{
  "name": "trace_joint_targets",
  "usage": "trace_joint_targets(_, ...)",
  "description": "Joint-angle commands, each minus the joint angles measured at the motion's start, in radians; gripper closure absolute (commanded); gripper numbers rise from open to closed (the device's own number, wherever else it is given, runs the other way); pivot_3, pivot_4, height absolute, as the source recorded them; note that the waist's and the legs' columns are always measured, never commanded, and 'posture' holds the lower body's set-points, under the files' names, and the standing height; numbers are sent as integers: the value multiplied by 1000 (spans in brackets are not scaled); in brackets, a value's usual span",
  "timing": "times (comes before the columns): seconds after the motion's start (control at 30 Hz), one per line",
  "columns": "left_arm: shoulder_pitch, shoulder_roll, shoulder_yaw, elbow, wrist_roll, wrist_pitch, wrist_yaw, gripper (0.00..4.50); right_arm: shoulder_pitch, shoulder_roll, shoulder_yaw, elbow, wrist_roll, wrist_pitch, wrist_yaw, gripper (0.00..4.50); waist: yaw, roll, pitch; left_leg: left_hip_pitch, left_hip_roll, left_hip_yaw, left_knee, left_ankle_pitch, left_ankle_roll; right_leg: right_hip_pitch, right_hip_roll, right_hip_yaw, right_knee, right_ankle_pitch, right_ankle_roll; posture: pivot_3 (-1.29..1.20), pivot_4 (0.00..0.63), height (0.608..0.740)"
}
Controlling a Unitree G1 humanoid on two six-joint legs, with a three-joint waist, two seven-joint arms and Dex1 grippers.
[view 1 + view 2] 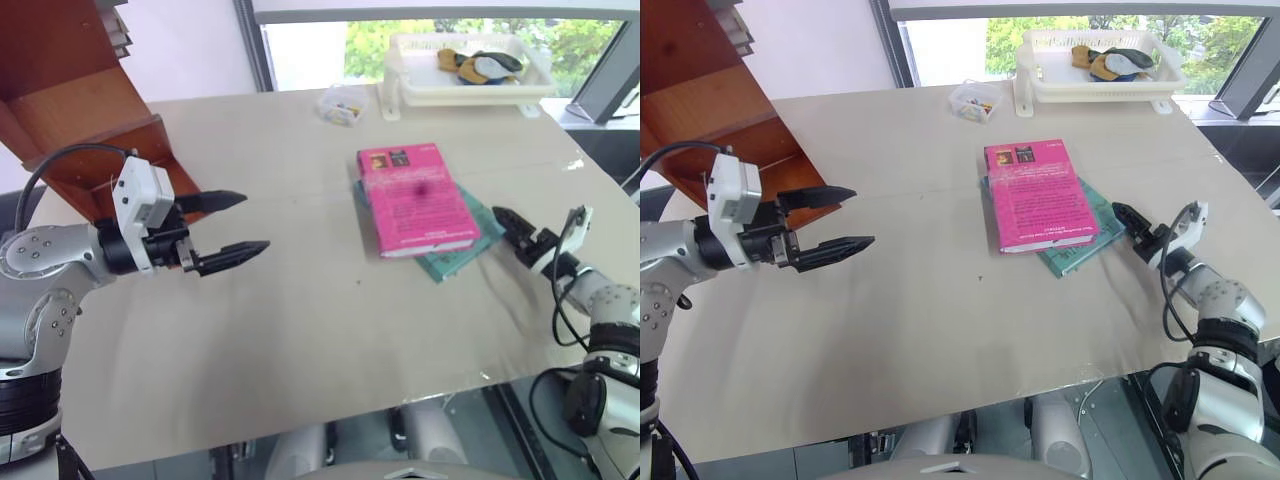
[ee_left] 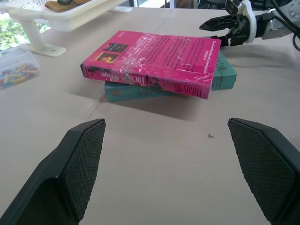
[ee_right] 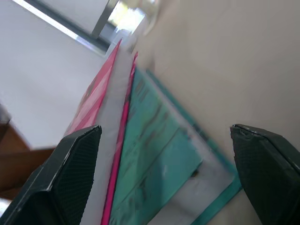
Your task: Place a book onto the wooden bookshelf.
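At the far left stands the big reddish-brown wooden bookshelf (image 1: 70,100), and just in front of it the left gripper (image 1: 235,225) hovers above the beige table (image 1: 300,330) with its black fingers spread apart, empty. In the middle, the bright pink paperback book (image 1: 415,198) lies flat atop a teal-green book (image 1: 455,255). At the right, the right gripper (image 1: 1130,222) points at the books' near right corner, fingers spread, holding nothing.

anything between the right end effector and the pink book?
Yes, the edge of the teal book. The right end effector, open, sits just off the stack's right edge. The pink book lies on top of a teal book, uncovered.
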Motion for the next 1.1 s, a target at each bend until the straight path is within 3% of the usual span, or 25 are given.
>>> trace_joint_targets(0.03,-9,22,35,-23,-14,-8,-5,24,-35,3,4,7,-10,-60,-1,0,2,0,0,0,0,0,0,0,0,0,0,0,0,0,0,0,150,740)
trace_joint_targets(0.47,68,47,72,-33,-65,52,-40,24,-179,4,122,228,-137,-232,121,0,-1,0,0,-2,0,1,-1,0,-1,-2,0,1,-1,0,0,0,150,740)
trace_joint_targets(0.83,70,53,75,-26,-61,52,-30,24,-131,41,262,196,-177,-166,413,0,0,0,0,-2,1,1,-1,1,-1,-3,0,1,0,0,0,0,150,740)
trace_joint_targets(1.1,63,56,73,-21,-60,53,-26,24,-60,49,334,91,-192,-131,505,0,0,0,0,-2,1,1,-1,1,-2,-3,-1,0,2,0,0,0,150,740)
